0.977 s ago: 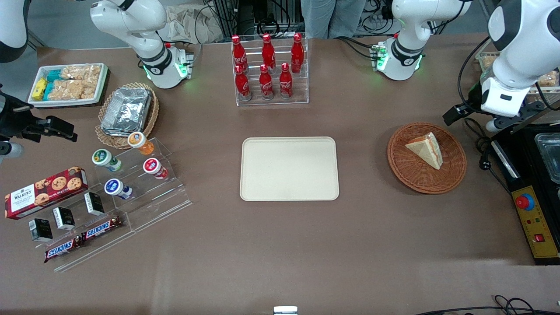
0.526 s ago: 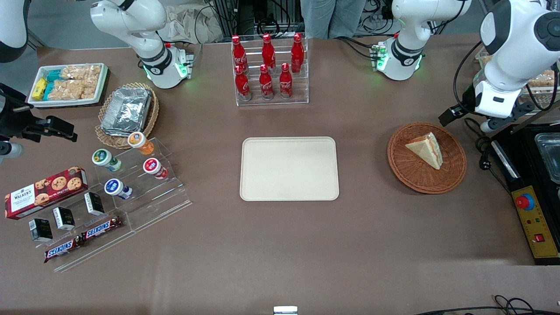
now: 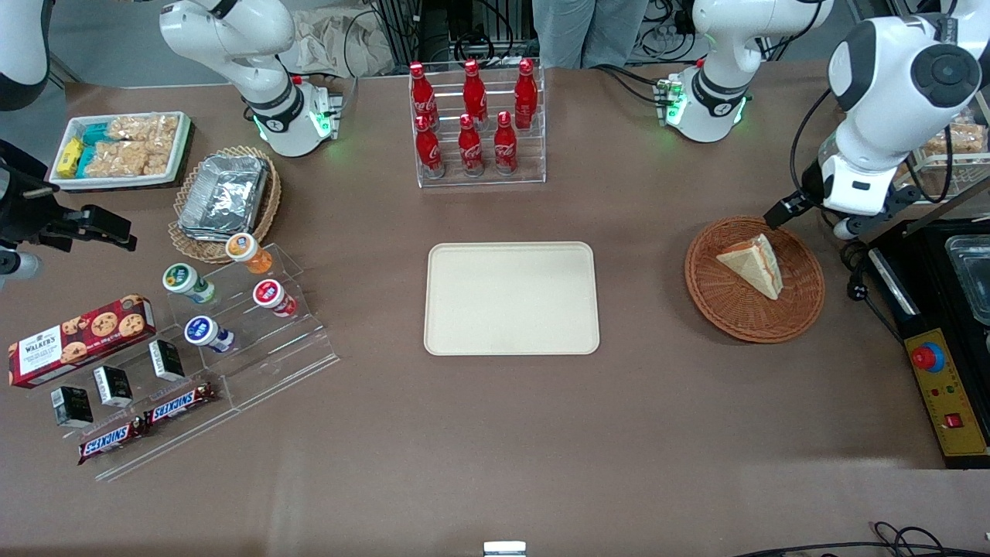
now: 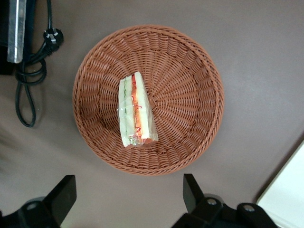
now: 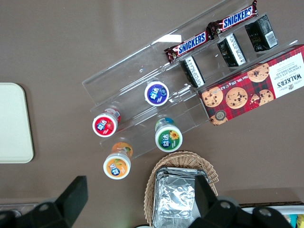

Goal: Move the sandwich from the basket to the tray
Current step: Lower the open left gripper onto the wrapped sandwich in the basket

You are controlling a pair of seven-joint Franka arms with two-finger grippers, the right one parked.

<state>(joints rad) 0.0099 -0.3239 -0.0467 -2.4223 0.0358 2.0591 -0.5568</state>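
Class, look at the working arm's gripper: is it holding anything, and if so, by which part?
Nothing is held. The gripper hangs open above the basket, fingers spread; the sandwich lies untouched in it.

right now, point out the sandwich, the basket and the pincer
sandwich (image 4: 135,110), left wrist view, on its wrapped filling edge
basket (image 4: 190,90), left wrist view, on the bare woven floor
pincer (image 4: 128,199), left wrist view, open, midway between its fingertips, above the table beside the basket

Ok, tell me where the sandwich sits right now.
The sandwich lies in the basket, toward the working arm's end of the table from the tray; the gripper hovers open above it.
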